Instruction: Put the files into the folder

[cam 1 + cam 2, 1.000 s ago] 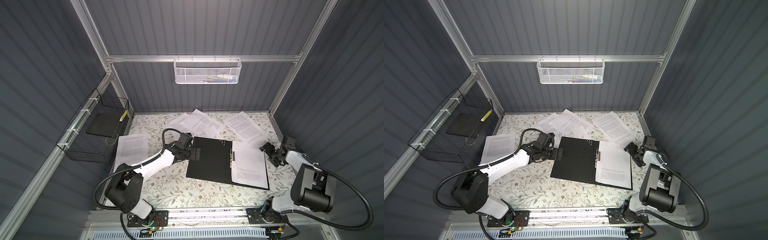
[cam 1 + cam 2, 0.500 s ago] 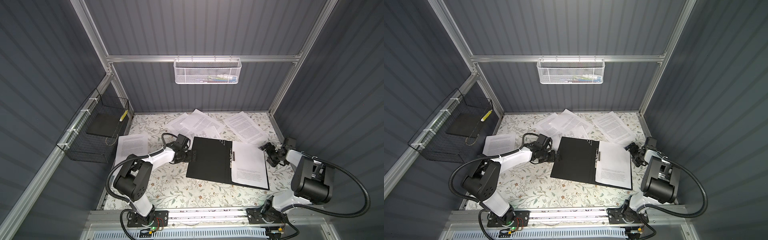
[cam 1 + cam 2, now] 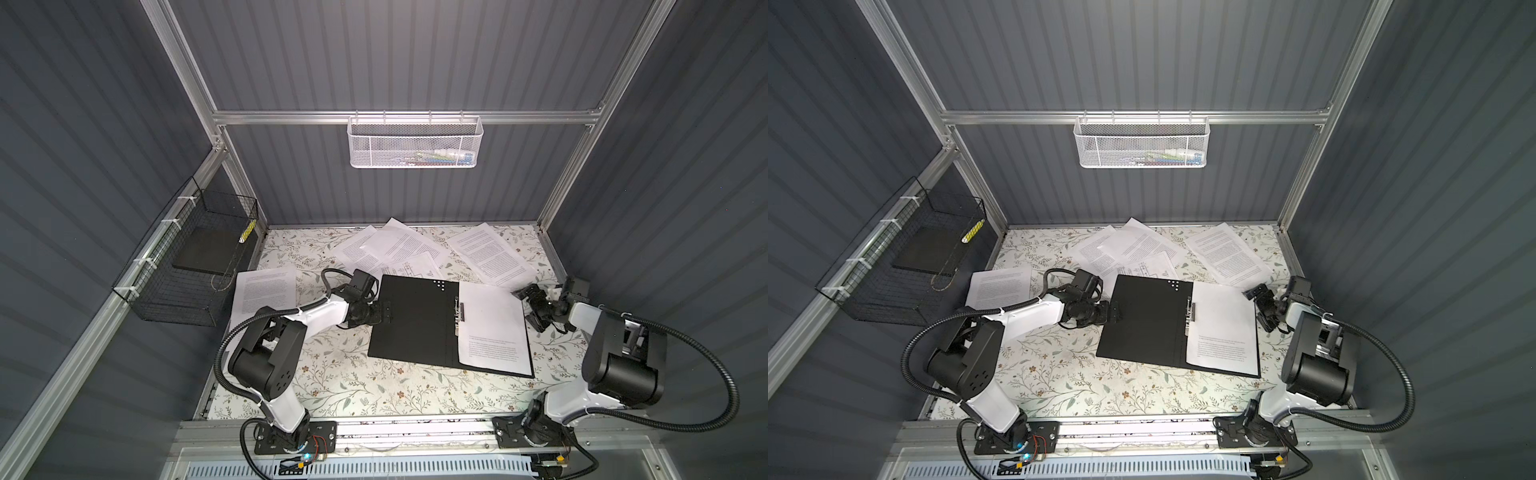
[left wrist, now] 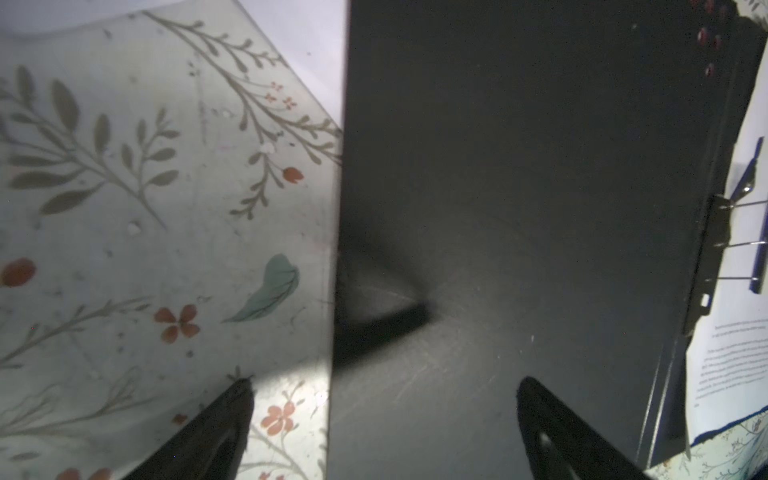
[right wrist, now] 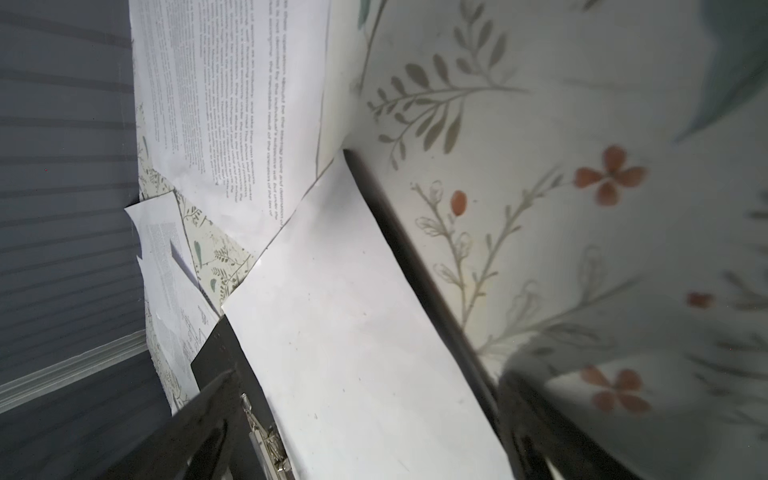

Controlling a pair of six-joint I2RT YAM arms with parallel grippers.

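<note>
The folder [image 3: 415, 324] [image 3: 1146, 320] lies open on the table, black inside up, with its metal clip [image 4: 715, 249] at the spine. One white sheet [image 3: 490, 328] [image 5: 353, 332] rests on its right half. Other files lie loose: a pile at the back [image 3: 395, 249], one at back right [image 3: 490, 253] and one at the left [image 3: 266, 291]. My left gripper [image 3: 384, 311] [image 4: 384, 382] is open over the folder's left edge, one finger above the table and one above the black cover [image 4: 519, 187]. My right gripper [image 3: 528, 309] [image 5: 370, 374] is open at the folder's right edge, holding nothing.
A black wire basket [image 3: 187, 266] hangs on the left wall and a white mesh basket [image 3: 415, 143] on the back rail. The floral table cover [image 3: 374, 395] runs to the front rail, where both arm bases stand. Grey walls close in on three sides.
Both arms have lowered their grippers. The grippers stay open at the folder's side edges. The folder and the sheet on it have slid slightly to the left; the loose sheets have not moved.
</note>
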